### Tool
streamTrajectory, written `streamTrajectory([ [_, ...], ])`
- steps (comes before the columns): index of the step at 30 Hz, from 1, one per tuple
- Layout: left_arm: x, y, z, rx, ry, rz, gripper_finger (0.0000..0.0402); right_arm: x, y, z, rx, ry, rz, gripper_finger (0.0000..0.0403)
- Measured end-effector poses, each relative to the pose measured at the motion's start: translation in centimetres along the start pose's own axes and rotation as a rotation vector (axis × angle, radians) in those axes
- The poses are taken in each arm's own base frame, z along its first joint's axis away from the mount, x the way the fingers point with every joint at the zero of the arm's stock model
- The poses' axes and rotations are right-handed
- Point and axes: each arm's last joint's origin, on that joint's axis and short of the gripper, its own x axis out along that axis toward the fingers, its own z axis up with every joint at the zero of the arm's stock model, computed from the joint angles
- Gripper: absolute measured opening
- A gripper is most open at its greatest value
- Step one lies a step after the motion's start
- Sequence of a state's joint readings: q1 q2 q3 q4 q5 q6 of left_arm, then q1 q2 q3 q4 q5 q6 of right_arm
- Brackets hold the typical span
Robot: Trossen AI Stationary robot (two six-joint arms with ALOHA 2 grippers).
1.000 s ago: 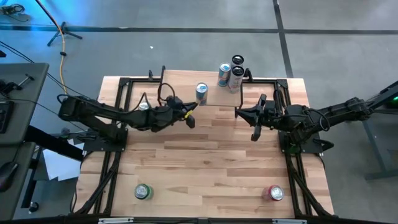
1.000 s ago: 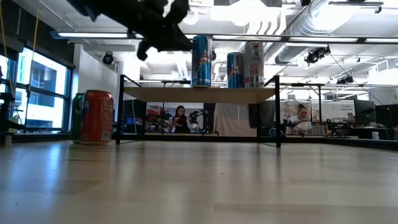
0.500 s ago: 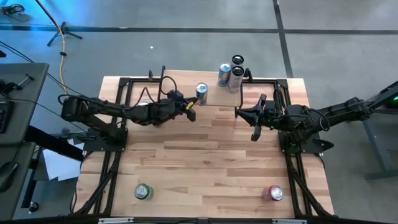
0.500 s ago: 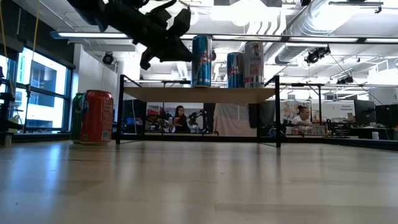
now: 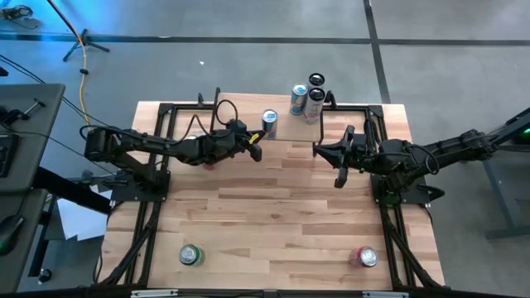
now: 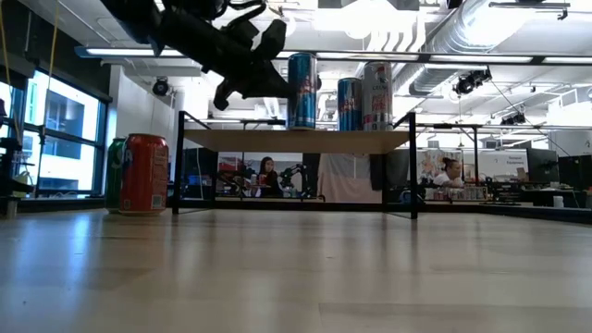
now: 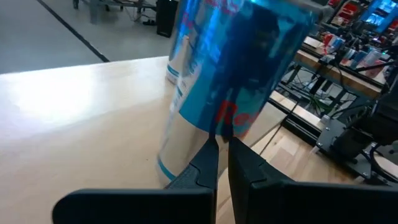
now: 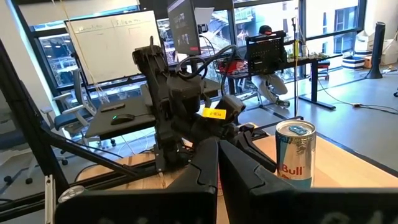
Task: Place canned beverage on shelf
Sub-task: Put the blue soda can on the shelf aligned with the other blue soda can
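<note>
A: left gripper (image 5: 256,152) is hovering over the shelf (image 6: 296,140), jaws shut and empty, tips right beside the blue can (image 5: 268,123); they're not holding it.

B: where is the can sitting?

A: upright on the shelf board, near its front edge; three more cans (image 5: 307,101) are standing further along the shelf. Right gripper (image 5: 338,176) is waiting over the worktop (image 5: 281,223), jaws shut, holding nothing.

B: so this can looks placed; the shut tips are what worry me, being that close to the can wall.

A: agreed; any sideways swing could be tipping a tall thin can. I'd be backing straight off along the approach line, slow, keeping height above the board.

B: next targets?

A: green can (image 5: 191,254) and red can (image 5: 366,257) are standing on the worktop near its near edge, well apart; the jaws need opening wide before coming down on either.
</note>
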State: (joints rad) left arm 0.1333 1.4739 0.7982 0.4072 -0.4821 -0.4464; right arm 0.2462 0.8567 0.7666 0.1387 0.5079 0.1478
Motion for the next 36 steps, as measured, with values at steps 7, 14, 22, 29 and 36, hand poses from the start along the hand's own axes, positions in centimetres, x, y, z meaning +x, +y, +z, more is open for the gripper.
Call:
streamTrajectory([
  [7,0.7,0.03,-1.01,-0.026,0.034,-0.005,0.0,0.0,0.0,0.0,0.0,0.0,0.0,0.0],
  [14,0.85,0.26,-0.89,-0.03,0.032,-0.002,0.0,0.0,0.0,0.0,0.0,0.0,-0.001,0.0],
  [22,0.86,0.23,-0.81,-0.034,0.026,-0.007,0.0,0.01,0.0,-0.01,0.0,0.0,-0.001,0.0],
  [29,0.86,0.21,-0.78,-0.036,0.022,-0.009,0.0,0.0,0.0,0.0,0.0,0.0,-0.001,0.0],
  [36,0.86,0.21,-0.78,-0.036,0.022,-0.009,0.0,0.0,0.0,0.0,0.0,0.0,-0.001,0.0],
])
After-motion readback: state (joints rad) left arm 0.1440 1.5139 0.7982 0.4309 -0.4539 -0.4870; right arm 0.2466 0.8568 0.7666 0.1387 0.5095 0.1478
